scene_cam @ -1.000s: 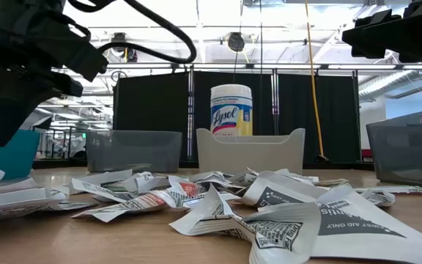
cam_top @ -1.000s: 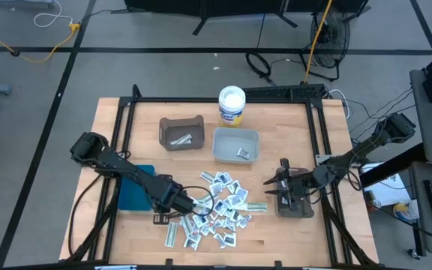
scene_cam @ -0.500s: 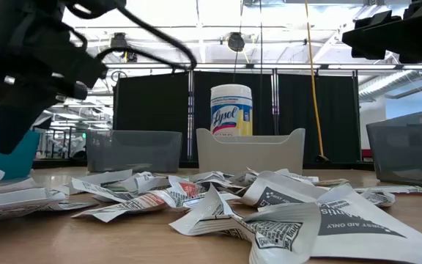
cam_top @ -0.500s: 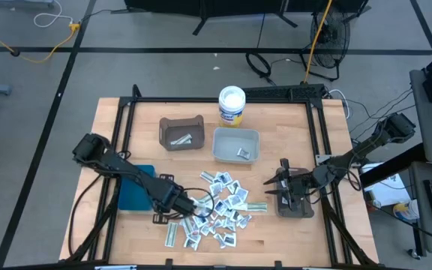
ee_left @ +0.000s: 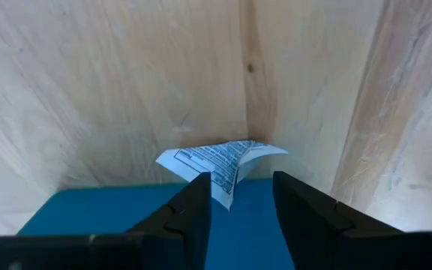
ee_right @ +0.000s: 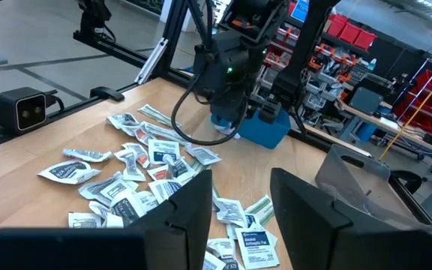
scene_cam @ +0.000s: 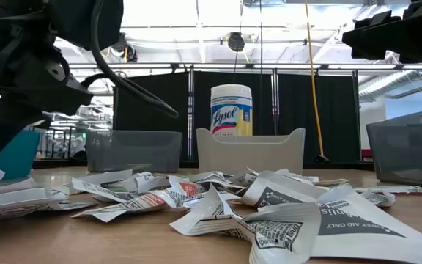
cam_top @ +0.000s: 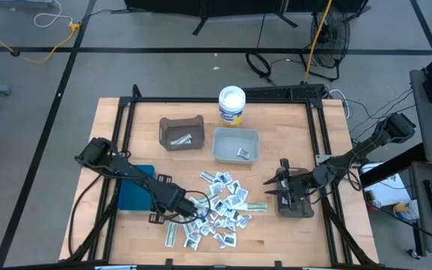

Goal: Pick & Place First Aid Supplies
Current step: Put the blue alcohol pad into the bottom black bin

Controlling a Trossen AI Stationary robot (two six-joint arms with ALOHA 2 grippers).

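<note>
From above I see my left gripper (cam_top: pixel 180 212) low at the near-left edge of the scattered packets (cam_top: pixel 220 206), beside the blue bin (cam_top: pixel 130 196); my right gripper (cam_top: pixel 285 187) waits over a dark bin (cam_top: pixel 295 204). The low view adds only the packet pile (scene_cam: pixel 218 202). My left wrist camera shows parted fingers (ee_left: pixel 190 214) with a single packet (ee_left: pixel 220 159) ahead, ungripped. The right wrist view shows fingers (ee_right: pixel 182 210) apart, empty.

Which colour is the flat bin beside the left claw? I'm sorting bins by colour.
Teal-blue. The bin shows best in the high view, left of the packets.
</note>
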